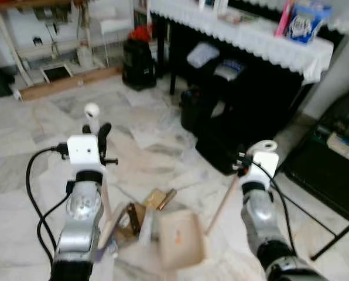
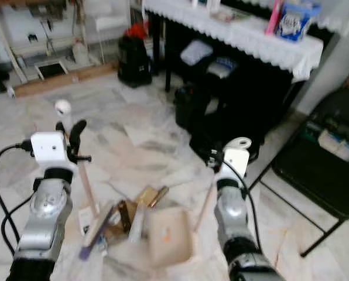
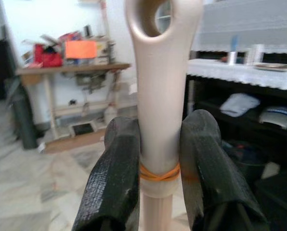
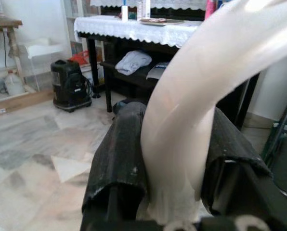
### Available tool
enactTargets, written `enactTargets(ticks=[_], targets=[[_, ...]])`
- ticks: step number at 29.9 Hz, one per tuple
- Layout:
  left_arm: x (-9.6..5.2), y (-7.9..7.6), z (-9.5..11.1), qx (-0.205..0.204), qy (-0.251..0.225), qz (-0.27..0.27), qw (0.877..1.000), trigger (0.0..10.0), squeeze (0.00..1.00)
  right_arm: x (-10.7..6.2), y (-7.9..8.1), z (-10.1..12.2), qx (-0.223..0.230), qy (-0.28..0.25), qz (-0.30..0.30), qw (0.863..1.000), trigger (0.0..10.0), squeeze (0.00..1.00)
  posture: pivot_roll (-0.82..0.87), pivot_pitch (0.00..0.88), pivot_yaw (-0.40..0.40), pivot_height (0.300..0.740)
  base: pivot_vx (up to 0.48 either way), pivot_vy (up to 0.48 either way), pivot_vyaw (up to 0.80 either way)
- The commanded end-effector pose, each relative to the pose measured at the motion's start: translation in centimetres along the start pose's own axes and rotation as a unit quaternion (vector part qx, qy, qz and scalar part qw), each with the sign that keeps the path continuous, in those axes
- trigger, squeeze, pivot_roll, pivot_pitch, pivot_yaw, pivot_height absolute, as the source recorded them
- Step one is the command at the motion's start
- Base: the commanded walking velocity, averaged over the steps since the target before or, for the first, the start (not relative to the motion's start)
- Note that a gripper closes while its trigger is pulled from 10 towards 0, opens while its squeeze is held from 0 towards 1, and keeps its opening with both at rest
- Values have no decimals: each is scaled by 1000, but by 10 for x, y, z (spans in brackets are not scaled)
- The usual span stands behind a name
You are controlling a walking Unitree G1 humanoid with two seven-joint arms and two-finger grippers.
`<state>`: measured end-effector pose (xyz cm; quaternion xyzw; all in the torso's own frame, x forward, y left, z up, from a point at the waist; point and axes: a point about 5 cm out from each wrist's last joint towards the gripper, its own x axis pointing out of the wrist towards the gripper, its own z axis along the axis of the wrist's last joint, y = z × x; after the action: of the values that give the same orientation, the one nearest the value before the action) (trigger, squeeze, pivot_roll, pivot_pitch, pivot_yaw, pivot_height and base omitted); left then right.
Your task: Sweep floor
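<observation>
My left gripper point(image 1: 98, 133) is shut on the beige broom handle point(image 1: 92, 110), just below its top end with the hanging hole point(image 3: 159, 14). An orange rubber band rings the handle between the fingers point(image 3: 115, 168). The broom's stick runs down to a pile of litter point(image 1: 140, 215) on the marble floor: brown cardboard scraps and paper. My right gripper point(image 1: 257, 153) is shut on the cream curved handle point(image 4: 206, 77) of the dustpan. Its stick point(image 1: 224, 202) slants down to the beige dustpan point(image 1: 180, 240), which lies beside the litter.
A black table with a white lace cloth point(image 1: 250, 35) stands ahead on the right, with dark bags and folded clothes point(image 1: 221, 117) under it. A black chair point(image 1: 327, 170) is at the right. A black box point(image 1: 138, 61) and a wooden shelf point(image 1: 63, 82) stand at the back.
</observation>
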<state>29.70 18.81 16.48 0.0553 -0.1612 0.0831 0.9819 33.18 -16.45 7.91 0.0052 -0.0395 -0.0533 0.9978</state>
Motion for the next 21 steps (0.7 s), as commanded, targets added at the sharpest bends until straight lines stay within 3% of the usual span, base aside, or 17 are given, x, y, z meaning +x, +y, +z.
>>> enactTargets(ticks=[1, 3, 10, 21], targets=[[4, -5, 12, -8, -29, -6, 1000, 10000, 0, 5, 4, 8, 11, -16, -1, 1000, 10000, 0, 36, 20, -78, 740, 274, 0, 0], [4, -5, 12, -8, -29, -6, 1000, 10000, 0, 5, 3, 8, 10, -12, -4, 1000, 10000, 0, 35, 22, -79, 740, 270, 0, 0], [4, -6, 12, -9, -30, -5, 999, 10000, 0, 5, 1, 7, 9, -11, -7, 1000, 10000, 0, 34, 24, -80, 740, 273, 0, -782], [3, -8, 7, -9, -19, -6, 1000, 10000, 0, 5, 1, 4, -7, 1, 1, 1000, 10000, 0, 30, 34, -81, 740, 25, 0, 0]])
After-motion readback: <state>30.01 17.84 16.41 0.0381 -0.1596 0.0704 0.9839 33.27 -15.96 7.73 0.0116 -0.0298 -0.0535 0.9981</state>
